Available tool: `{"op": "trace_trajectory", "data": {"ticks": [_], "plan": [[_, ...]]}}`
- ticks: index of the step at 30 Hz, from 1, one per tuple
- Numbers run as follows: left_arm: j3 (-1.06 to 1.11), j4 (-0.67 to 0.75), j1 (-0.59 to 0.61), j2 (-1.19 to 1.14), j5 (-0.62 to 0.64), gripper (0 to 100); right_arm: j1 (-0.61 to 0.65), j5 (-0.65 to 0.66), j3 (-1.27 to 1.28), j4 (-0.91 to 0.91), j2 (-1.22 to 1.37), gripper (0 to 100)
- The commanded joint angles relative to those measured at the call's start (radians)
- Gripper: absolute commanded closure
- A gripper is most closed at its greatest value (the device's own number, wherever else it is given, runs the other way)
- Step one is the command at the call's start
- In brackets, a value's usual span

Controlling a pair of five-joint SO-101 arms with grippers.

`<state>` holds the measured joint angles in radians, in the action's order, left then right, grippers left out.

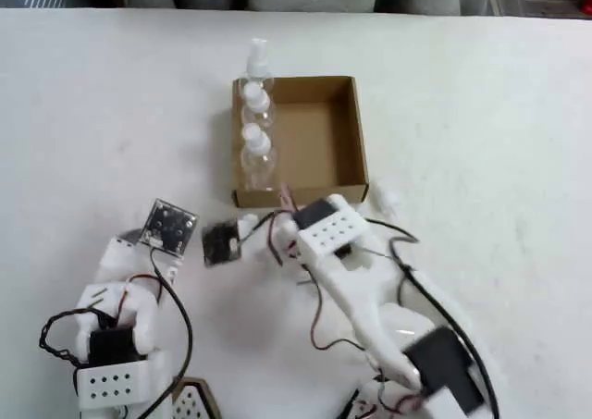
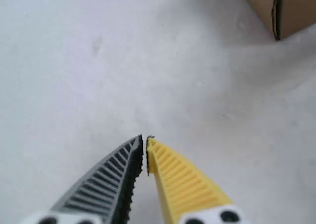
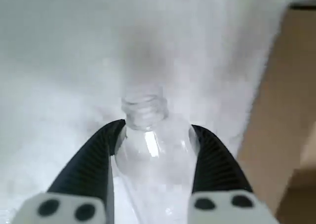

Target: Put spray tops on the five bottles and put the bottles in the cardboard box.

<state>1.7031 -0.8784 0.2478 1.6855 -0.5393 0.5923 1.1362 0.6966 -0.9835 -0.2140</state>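
Observation:
The cardboard box [image 1: 319,137] lies open in the middle of the table. Three clear bottles with spray tops [image 1: 257,100] stand in a row along its left wall. My right gripper [image 3: 157,127] is shut on a clear bottle [image 3: 153,150] that has a bare threaded neck, just in front of the box [image 3: 276,115]. From above, that bottle's neck [image 1: 248,225] pokes out left of the right arm's white wrist [image 1: 328,227]. A loose white spray top [image 1: 387,199] lies on the table by the box's front right corner. My left gripper [image 2: 145,141] is shut and empty over bare table.
A corner of the box [image 2: 281,6] stands far ahead of the left gripper. The left arm's base [image 1: 111,345] sits at the front left and the right arm's base [image 1: 435,363] at the front right. Loose cables trail between them.

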Motion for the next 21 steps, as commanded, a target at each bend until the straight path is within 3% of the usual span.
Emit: {"op": "trace_trajectory", "data": {"ticks": [1,9,21], "plan": [[-0.003,-0.006,-0.015,0.016,-0.014,97,-0.073,-0.120,-0.014,-0.056,-0.188,98.2],[-0.003,-0.003,-0.016,0.016,-0.008,97,-0.343,-0.456,0.021,-0.188,-0.453,98.2],[-0.014,0.000,-0.128,0.018,0.031,97,-0.905,-0.661,0.345,-0.036,-0.581,98.2]]}}
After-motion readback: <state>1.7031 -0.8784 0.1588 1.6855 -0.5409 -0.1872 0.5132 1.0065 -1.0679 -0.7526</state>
